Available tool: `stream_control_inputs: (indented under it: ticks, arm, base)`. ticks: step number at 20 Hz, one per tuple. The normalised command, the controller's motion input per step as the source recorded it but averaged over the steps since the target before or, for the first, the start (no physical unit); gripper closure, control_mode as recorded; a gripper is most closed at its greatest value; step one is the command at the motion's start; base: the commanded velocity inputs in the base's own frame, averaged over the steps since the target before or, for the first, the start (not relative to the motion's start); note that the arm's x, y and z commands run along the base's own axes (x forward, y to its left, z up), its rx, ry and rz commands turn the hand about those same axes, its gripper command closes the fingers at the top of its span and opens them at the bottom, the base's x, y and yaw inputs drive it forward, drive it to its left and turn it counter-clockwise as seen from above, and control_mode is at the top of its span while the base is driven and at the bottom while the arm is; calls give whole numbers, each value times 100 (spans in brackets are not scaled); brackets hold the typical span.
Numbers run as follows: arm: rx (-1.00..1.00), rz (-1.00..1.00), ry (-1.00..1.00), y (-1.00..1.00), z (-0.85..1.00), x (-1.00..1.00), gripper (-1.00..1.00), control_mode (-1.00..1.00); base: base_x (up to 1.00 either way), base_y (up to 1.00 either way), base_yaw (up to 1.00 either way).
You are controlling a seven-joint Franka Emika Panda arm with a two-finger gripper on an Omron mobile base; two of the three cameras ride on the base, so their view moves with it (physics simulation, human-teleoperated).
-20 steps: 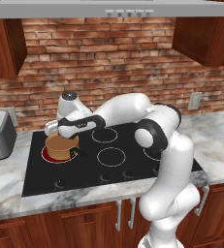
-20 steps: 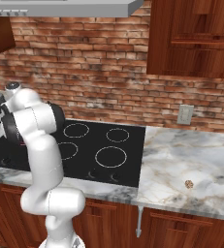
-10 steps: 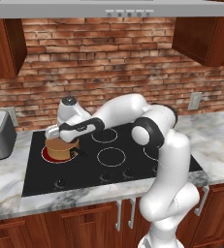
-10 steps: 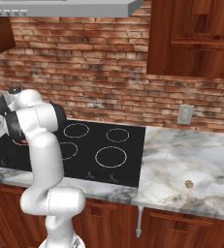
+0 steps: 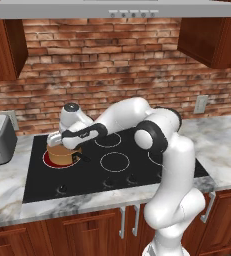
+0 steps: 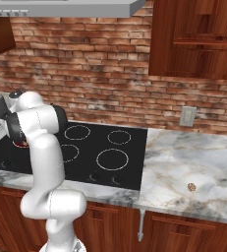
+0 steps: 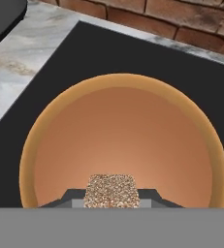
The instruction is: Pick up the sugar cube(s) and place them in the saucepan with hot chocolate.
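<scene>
- Two-finger gripper [image 7: 112, 202]: closed on a speckled brown sugar cube [image 7: 112, 191], directly above the round copper-orange saucepan [image 7: 123, 140].
- Saucepan: stands near the black cooktop's [image 5: 112, 165] left edge.
- Remaining: release; a second cube [image 6: 191, 187] lies on the marble counter [image 6: 193, 167].

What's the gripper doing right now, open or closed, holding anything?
Gripper: closed on a sugar cube, above the saucepan with hot chocolate.

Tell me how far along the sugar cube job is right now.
Done: one sugar cube is picked up, pinched in the shut gripper. In hand: it hangs directly over the saucepan on the stove's left burner. Left: release it, then fetch the second cube lying on the marble counter.
</scene>
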Motion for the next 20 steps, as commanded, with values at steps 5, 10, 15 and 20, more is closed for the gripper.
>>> stream_control_inputs:
  ticks: [5, 10, 15, 20]
  arm:
    - [0, 0, 0, 0, 0, 0, -100, -100]
    - [0, 0, 0, 0, 0, 0, -100, -100]
    - [0, 0, 0, 0, 0, 0, -100, -100]
    - [0, 0, -2, 0, 24, -18, -100, -100]
  base:
    - [0, 0, 0]
    - [0, 0, 0]
    - [0, 0, 0]
    - [0, 0, 0]
